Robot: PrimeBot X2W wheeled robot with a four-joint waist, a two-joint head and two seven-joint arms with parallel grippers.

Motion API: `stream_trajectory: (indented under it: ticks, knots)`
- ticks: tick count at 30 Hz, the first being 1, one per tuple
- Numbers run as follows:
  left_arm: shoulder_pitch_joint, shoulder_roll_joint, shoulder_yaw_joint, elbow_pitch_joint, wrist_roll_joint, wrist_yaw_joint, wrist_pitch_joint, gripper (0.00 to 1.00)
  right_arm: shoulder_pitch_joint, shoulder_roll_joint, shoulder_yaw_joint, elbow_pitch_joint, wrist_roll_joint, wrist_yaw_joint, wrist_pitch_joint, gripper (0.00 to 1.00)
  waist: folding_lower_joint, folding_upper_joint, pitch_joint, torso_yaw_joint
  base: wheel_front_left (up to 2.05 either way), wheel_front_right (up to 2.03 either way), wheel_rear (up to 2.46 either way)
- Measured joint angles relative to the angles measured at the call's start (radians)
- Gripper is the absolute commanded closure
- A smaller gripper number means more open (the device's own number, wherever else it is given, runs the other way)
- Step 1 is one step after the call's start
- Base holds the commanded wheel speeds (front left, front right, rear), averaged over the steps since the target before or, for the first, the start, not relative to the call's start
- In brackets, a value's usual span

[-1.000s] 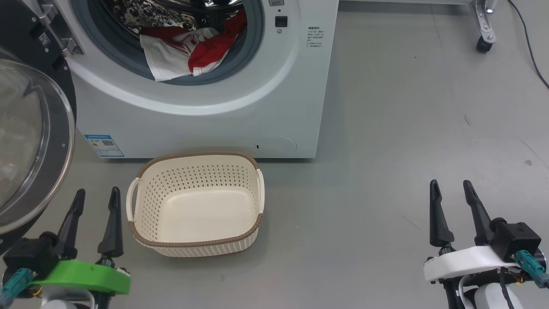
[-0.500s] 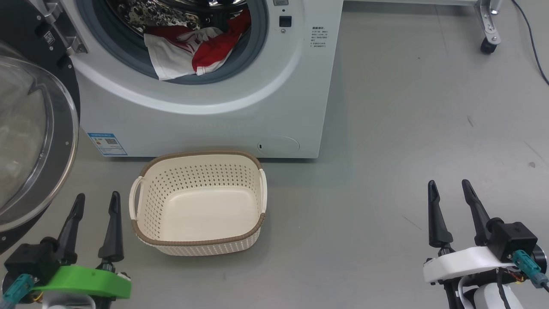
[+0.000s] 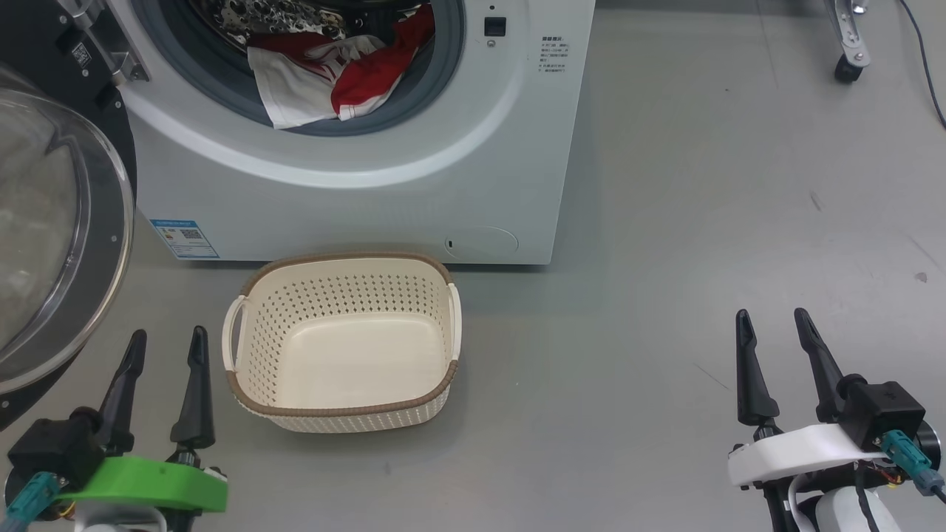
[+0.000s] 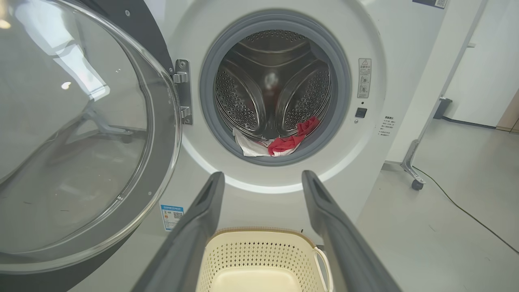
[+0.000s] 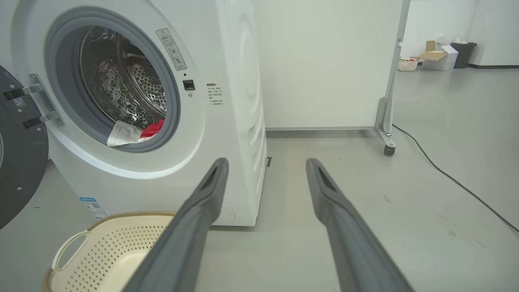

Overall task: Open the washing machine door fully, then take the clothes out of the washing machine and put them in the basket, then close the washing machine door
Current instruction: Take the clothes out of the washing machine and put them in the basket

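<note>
On the grey floor before the robot stand one washing machine and one basket, and two grippers are seen, each with two long dark fingers. One round door is swung wide open at the left of the machine's opening. One heap of red and white clothes lies at the bottom front of the drum, with a white part hanging over the grey seal; how many pieces are in it cannot be told. The basket stands upright with its open side up, just in front of the machine below the opening. Its long axis runs left to right along the machine's front, with one loop handle at each short end. The left gripper has its fingers spread wide and holds nothing; the basket is just beside it on its right, not touching. The right gripper is also spread wide and holds nothing, well apart from the basket. Both point toward the machine, and the clothes are well ahead of them.
</note>
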Motion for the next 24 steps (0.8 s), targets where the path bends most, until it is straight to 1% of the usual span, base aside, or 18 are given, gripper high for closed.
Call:
stream_trajectory:
  ticks: [15,21,24]
  knots:
    - [0.0,-0.014,0.002,0.0,0.0,0.0,0.0,0.0,-0.001,0.002,-0.001,0.0,0.0,0.0,0.0,0.0,0.0,0.0,0.004,0.004,0.0,0.0,0.0]
    - [0.0,-0.023,-0.022,-0.016,-0.059,0.0,0.0,0.0,-0.002,0.004,-0.001,0.002,0.0,0.0,0.0,0.0,0.0,0.0,0.004,0.005,0.08,-0.08,0.0]
    - [0.0,-0.019,-0.021,-0.018,-0.061,-0.004,0.0,0.0,-0.002,0.004,-0.001,0.004,0.0,0.0,0.0,0.0,0.0,0.0,0.004,0.005,0.26,-0.26,0.0]
